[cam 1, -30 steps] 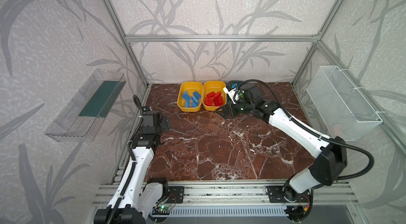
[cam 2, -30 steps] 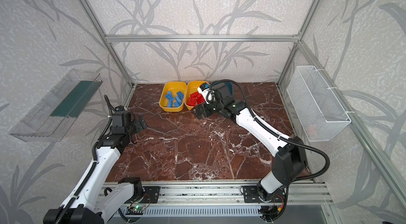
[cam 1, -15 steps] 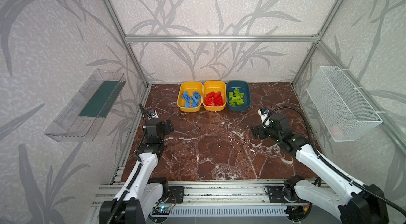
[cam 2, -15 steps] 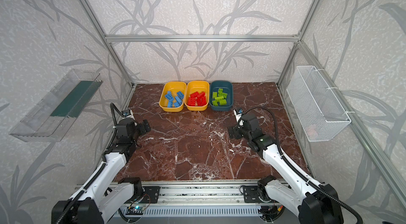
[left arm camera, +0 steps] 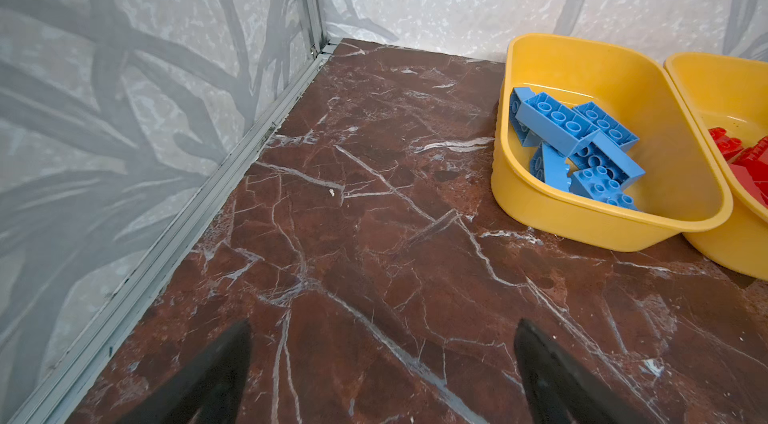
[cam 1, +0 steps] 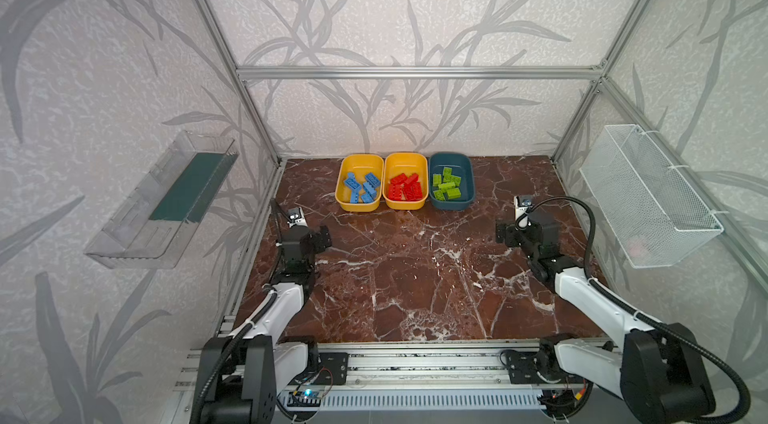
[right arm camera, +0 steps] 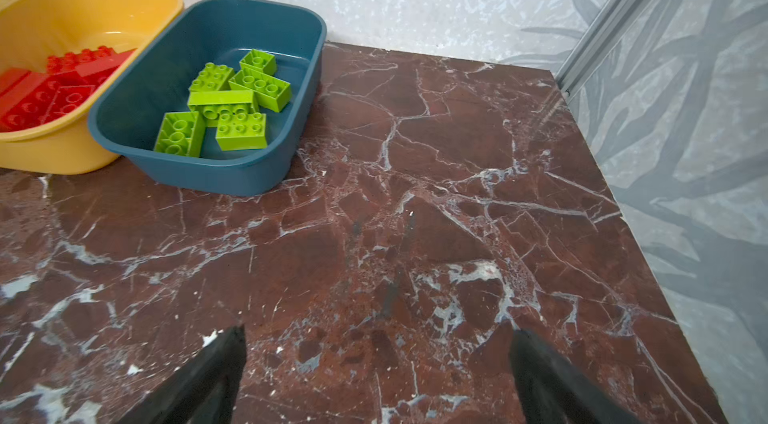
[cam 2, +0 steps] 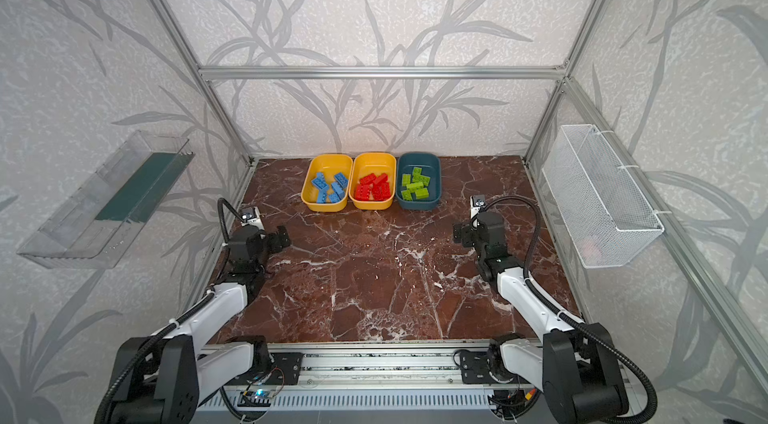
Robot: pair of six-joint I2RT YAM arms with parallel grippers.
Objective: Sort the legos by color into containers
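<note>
Three containers stand in a row against the back wall in both top views. The left yellow tub [cam 1: 360, 157] holds several blue legos [cam 1: 360, 187], the middle yellow tub [cam 1: 406, 156] holds red legos [cam 1: 405, 189], and the teal tub [cam 1: 451, 155] holds lime green legos [cam 1: 446, 187]. My left gripper [cam 1: 324, 237] hovers open and empty over bare marble near the left wall, short of the blue legos [left arm camera: 573, 139]. My right gripper [cam 1: 503, 232] is open and empty on the right side, well back from the green legos [right arm camera: 226, 105].
A clear plastic tray [cam 1: 166, 201] hangs on the left wall and a white wire mesh basket [cam 1: 648, 197] on the right wall. The marble tabletop [cam 1: 415, 276] is bounded by aluminium frame posts and a front rail [cam 1: 415, 359].
My right gripper has pulled back from over the teal tub to the right side of the table, uncovering the green legos. The left arm has moved only a little.
</note>
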